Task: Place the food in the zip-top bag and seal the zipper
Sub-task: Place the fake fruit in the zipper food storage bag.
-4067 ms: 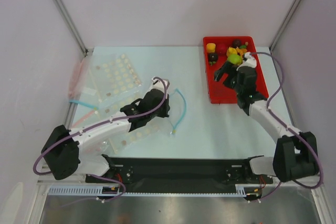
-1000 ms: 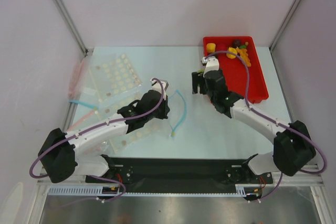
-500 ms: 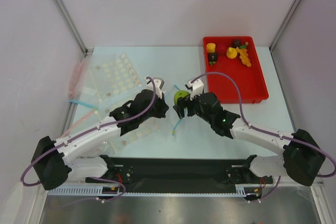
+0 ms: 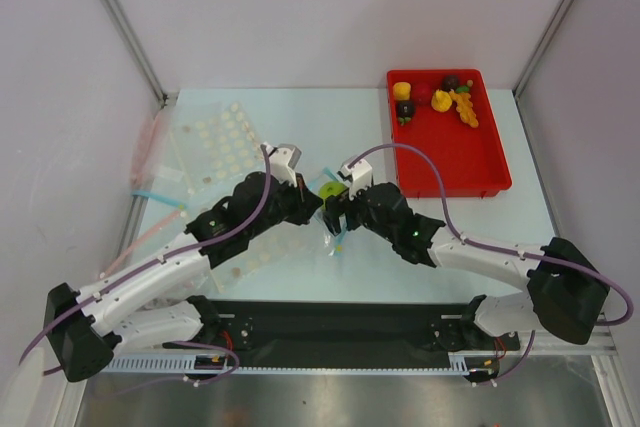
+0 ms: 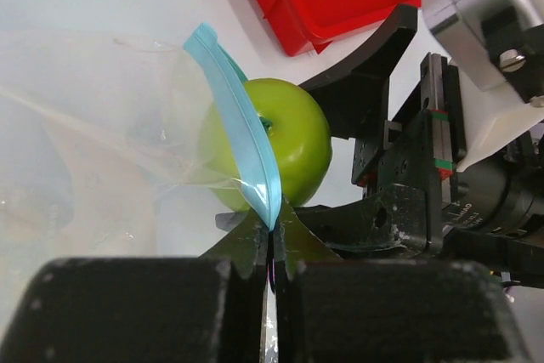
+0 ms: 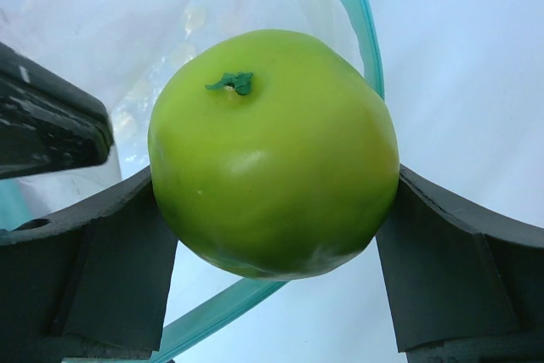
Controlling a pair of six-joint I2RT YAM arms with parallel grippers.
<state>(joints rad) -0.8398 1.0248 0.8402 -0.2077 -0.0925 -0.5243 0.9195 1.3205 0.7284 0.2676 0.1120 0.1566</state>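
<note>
We list: round yellow-green plastic apple [image 6: 272,155], darker green stem tuft; clear floppy plastic bag [image 5: 93,116], its thin zipper strip [image 5: 242,138] light blue; rectangular red plastic tray [image 4: 475,157]; matte black fingers [image 6: 81,282]; pale, faintly bluish surface [image 4: 330,127].

apple [image 6: 272,155] at zip-top bag [image 5: 102,125] mouth | tray [image 4: 452,159] back-right | other bags [image 4: 215,142] left

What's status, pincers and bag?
Left pincer shut on light-blue zipper strip of clear plastic bag. Right pincer shut on round green toy apple at bag mouth. Nothing blocking.
</note>
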